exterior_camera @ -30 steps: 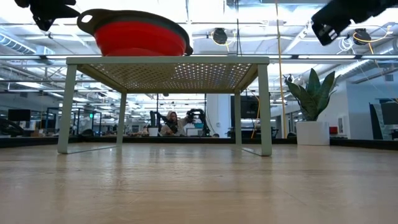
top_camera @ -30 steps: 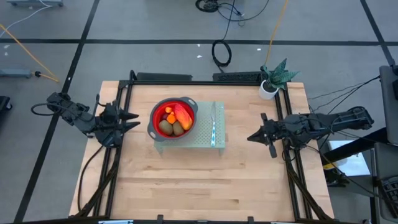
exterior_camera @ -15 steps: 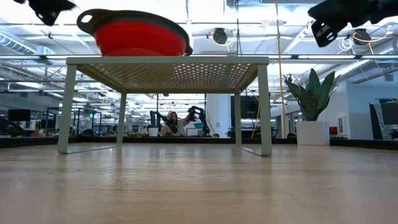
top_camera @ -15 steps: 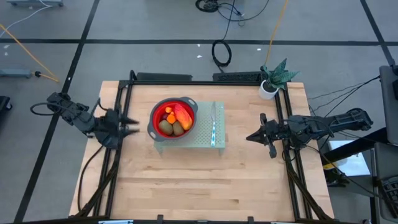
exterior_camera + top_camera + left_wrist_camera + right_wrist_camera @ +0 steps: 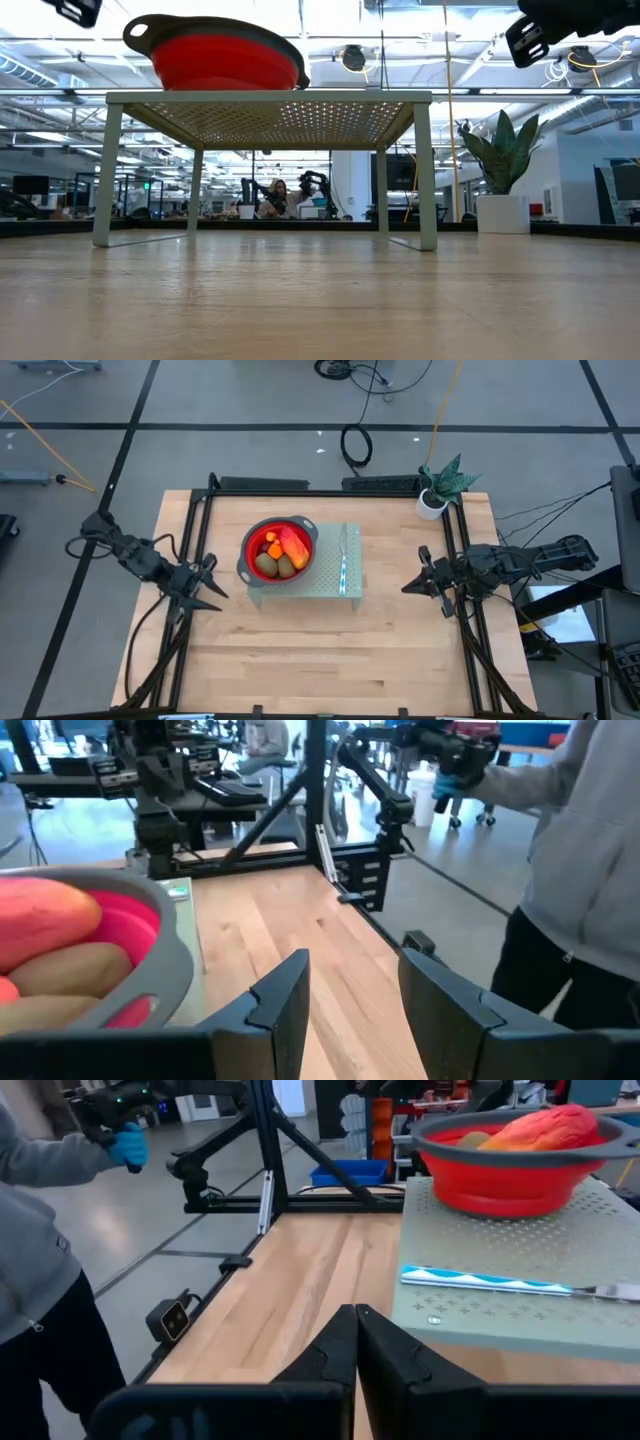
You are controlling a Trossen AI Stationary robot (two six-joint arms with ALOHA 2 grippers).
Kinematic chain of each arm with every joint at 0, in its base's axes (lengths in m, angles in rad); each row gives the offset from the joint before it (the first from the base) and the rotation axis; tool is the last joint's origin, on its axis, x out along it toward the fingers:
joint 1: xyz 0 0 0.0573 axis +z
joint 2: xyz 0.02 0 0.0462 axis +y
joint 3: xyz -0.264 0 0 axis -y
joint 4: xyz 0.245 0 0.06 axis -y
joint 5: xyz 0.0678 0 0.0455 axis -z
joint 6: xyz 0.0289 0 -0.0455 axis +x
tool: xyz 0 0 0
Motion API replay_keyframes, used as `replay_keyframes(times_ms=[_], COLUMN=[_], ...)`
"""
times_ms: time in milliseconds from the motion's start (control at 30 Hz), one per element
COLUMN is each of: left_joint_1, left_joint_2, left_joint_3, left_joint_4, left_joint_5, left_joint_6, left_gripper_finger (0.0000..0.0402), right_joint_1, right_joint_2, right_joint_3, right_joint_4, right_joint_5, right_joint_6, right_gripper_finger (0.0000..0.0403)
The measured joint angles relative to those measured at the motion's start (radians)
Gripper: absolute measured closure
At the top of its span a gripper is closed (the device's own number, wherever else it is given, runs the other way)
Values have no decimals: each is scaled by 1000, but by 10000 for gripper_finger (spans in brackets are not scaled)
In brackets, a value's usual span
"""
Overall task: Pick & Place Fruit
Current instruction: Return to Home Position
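Note:
The fruit lies in a red bowl with a grey rim [image 5: 278, 550]: a long red-orange piece [image 5: 293, 543], two brown-green ovals [image 5: 266, 565], and a small orange piece [image 5: 272, 548]. The bowl stands on a pale green perforated stand [image 5: 325, 585]. My left gripper [image 5: 212, 582] hovers open over the table, left of the stand and nearer the near edge. My right gripper [image 5: 404, 588] hovers shut to the right of the stand. In the left wrist view the open fingers [image 5: 350, 995] point past the bowl's rim [image 5: 175, 950]. In the right wrist view the shut fingers [image 5: 356, 1342] face the stand and the bowl [image 5: 520, 1175].
A slim silver knife [image 5: 343, 555] lies on the stand beside the bowl. A potted plant [image 5: 438, 488] stands at the far right corner. Black frame rails run along both table sides. A person in grey [image 5: 580, 870] stands beyond the table's edge. Bare wood lies nearer than the stand.
My left gripper has swung away from the bowl toward the table's near edge, turning its fingers toward the near right, and it stays open. The right arm has hardly moved. The bowl and the fruit have not shifted.

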State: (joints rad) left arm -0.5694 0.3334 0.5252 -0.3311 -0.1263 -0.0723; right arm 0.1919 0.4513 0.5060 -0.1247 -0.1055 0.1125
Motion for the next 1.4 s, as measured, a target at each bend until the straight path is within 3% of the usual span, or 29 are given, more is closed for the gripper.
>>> replay_keyframes(times_ms=[433, 567, 867, 1167, 1400], left_joint_1=[0, 0, 0, 0, 0], left_joint_2=[-323, -326, -328, -327, -327], left_joint_3=[-97, -124, -258, -294, -294], left_joint_4=[-39, -66, 65, 59, 28], left_joint_5=[-13, 12, 92, 99, 99], left_joint_6=[75, 115, 75, 101, 127], left_gripper_finger=[250, 250, 250, 250, 250], right_joint_1=[-1, -1, -2, -21, -68], right_joint_2=[-68, -97, -105, -154, -281], right_joint_3=[-10, -79, -324, -351, -351], right_joint_4=[-68, 61, 424, 336, 238], right_joint_5=[-2, -2, -1, -3, -56], right_joint_6=[-20, -20, 72, 72, 63], right_gripper_finger=[403, 403, 403, 403, 403])
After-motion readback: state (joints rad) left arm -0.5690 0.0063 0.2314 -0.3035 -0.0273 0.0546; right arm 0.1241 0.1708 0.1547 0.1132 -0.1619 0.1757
